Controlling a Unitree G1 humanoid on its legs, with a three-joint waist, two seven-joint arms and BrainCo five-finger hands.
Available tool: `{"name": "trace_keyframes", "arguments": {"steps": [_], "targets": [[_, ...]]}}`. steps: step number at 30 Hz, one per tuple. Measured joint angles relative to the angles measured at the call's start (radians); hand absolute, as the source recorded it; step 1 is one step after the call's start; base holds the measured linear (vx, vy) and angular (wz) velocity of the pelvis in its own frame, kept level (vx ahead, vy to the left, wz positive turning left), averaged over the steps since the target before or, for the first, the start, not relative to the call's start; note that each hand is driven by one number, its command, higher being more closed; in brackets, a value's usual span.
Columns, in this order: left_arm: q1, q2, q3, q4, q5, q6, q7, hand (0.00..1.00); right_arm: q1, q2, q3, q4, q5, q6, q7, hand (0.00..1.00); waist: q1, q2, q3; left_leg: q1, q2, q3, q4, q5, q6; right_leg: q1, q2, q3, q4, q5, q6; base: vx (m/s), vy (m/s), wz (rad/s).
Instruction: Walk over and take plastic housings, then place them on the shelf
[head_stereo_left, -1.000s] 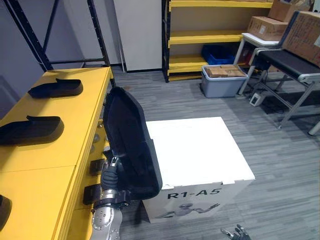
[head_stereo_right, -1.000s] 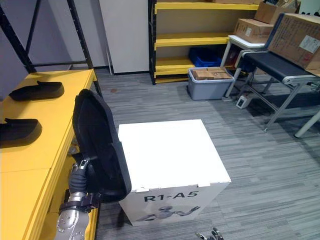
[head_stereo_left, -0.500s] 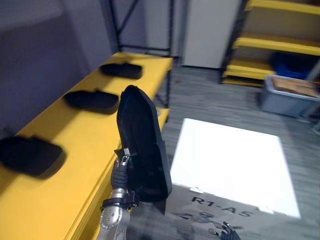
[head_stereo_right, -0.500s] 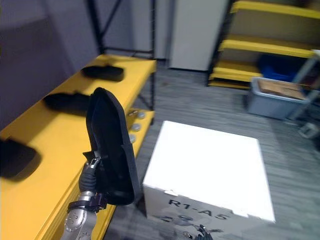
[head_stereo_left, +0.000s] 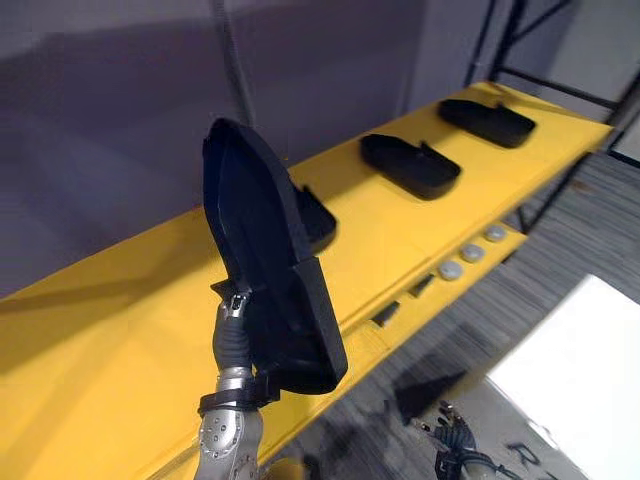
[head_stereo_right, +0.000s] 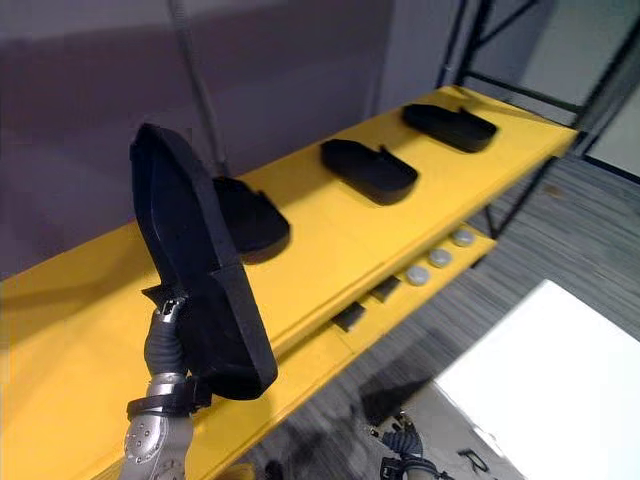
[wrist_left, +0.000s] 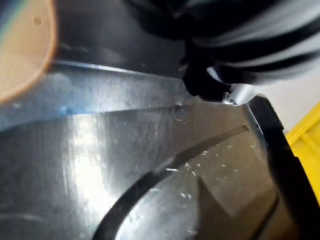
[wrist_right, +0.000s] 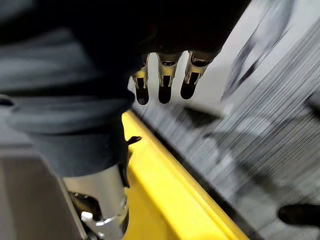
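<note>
A: Where's the housing (head_stereo_left: 262, 250)?

B: In the left hand (head_stereo_left: 232, 345), clamped by its lower end and standing almost upright above the yellow shelf (head_stereo_left: 120, 330). The right hand (wrist_right: 160, 75) hangs low beside the shelf's edge, fingers apart and relaxed, holding nothing.

A: What could go wrong?

B: It's tall and held from the bottom, so I reckon it could swing or slip in the grip as it tips down. The near housing (head_stereo_left: 315, 222) lies flat just behind it; lowering carelessly could knock that one. Set too close to the front edge, it may slide to the floor.

A: Any containers?

B: The shelf carries the near housing, the middle housing (head_stereo_left: 410, 165) and the far housing (head_stereo_left: 486, 120), well spaced. The white box (head_stereo_left: 580, 370) is closed on top; I can't tell what's inside.
</note>
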Motion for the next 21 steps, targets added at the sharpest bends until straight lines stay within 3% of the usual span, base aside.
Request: {"name": "trace_keyframes", "arguments": {"steps": [2,5,6,7,9,10,11,12,13,16,21], "targets": [[0.001,0.000,-0.005,0.025,0.001,0.006,0.000,1.00,-0.023,0.010,-0.002,0.037,-0.005,0.000,0.003,0.00,0.000,-0.001,0.000,0.006,-0.018,0.001,0.020,-0.008,0.010,0.028,-0.013,-0.004,-0.010,0.019,0.025,0.10,0.125,0.25],[-0.001,0.000,-0.051,0.036,0.004,0.017,-0.004,1.00,-0.006,0.013,-0.002,0.027,-0.027,0.002,0.003,0.00,-0.006,-0.010,0.006,0.011,-0.048,-0.029,0.058,-0.029,0.038,0.042,-0.048,0.061,0.060,0.021,0.016,0.11,0.120,0.47],[-0.001,0.000,-0.087,0.035,0.005,0.021,-0.007,1.00,0.026,0.018,-0.002,-0.003,-0.036,0.003,0.004,0.00,-0.020,-0.016,0.008,0.024,-0.061,-0.075,0.069,-0.045,0.053,-0.028,-0.044,0.307,0.191,-0.007,-0.044,0.08,0.121,0.72],[-0.002,0.000,-0.092,0.035,0.006,0.021,-0.007,1.00,0.034,0.023,-0.002,-0.017,-0.036,0.003,0.004,0.00,-0.025,-0.017,0.009,0.024,-0.064,-0.101,0.072,-0.053,0.054,-0.051,-0.014,0.416,0.219,-0.037,-0.045,0.05,0.050,0.93],[-0.003,0.006,-0.114,0.033,0.023,0.020,-0.007,1.00,0.079,0.052,0.005,-0.066,-0.036,0.003,0.004,0.00,-0.038,-0.042,0.003,0.014,-0.078,-0.169,0.084,-0.064,0.037,-0.119,0.133,0.770,0.242,-0.130,-0.006,-0.01,-0.056,0.90],[-0.003,0.011,-0.120,0.033,0.023,0.020,-0.007,1.00,0.093,0.059,0.013,-0.075,-0.035,0.003,0.003,0.00,-0.040,-0.048,-0.001,0.004,-0.087,-0.187,0.085,-0.064,0.034,-0.126,0.155,0.818,0.223,-0.135,0.001,-0.04,-0.125,0.84],[-0.003,0.015,-0.124,0.033,0.024,0.019,-0.008,1.00,0.107,0.067,0.028,-0.081,-0.033,0.003,0.003,0.00,-0.040,-0.070,-0.013,-0.009,-0.100,-0.203,0.090,-0.067,0.032,-0.129,0.171,0.855,0.170,-0.131,0.004,-0.03,-0.180,0.79],[-0.003,0.014,-0.123,0.033,0.025,0.019,-0.007,1.00,0.115,0.076,0.039,-0.081,-0.029,0.003,0.003,0.00,-0.038,-0.096,-0.020,-0.025,-0.117,-0.225,0.114,-0.076,0.021,-0.123,0.170,0.844,0.097,-0.135,0.010,-0.02,-0.234,0.81],[0.001,0.012,-0.124,0.035,0.025,0.019,-0.007,1.00,0.117,0.079,0.036,-0.084,-0.019,0.004,0.003,0.00,-0.038,-0.090,-0.022,-0.044,-0.111,-0.245,0.152,-0.091,0.002,-0.093,0.172,0.809,0.055,-0.149,0.041,0.01,-0.196,0.63],[0.001,0.013,-0.130,0.035,0.024,0.019,-0.009,1.00,0.117,0.087,0.036,-0.123,-0.013,0.004,0.002,0.00,-0.035,-0.080,-0.031,-0.054,-0.054,-0.232,0.173,-0.109,-0.023,-0.057,0.209,0.763,0.014,-0.135,0.019,0.03,-0.155,0.32],[0.001,0.014,-0.178,0.035,0.024,0.019,-0.023,1.00,0.136,0.091,0.028,-0.155,-0.004,0.003,0.000,0.00,-0.025,-0.092,-0.052,-0.039,-0.040,-0.233,0.170,-0.104,-0.033,-0.004,0.225,0.737,-0.033,-0.123,0.004,0.09,-0.076,0.16]]}}
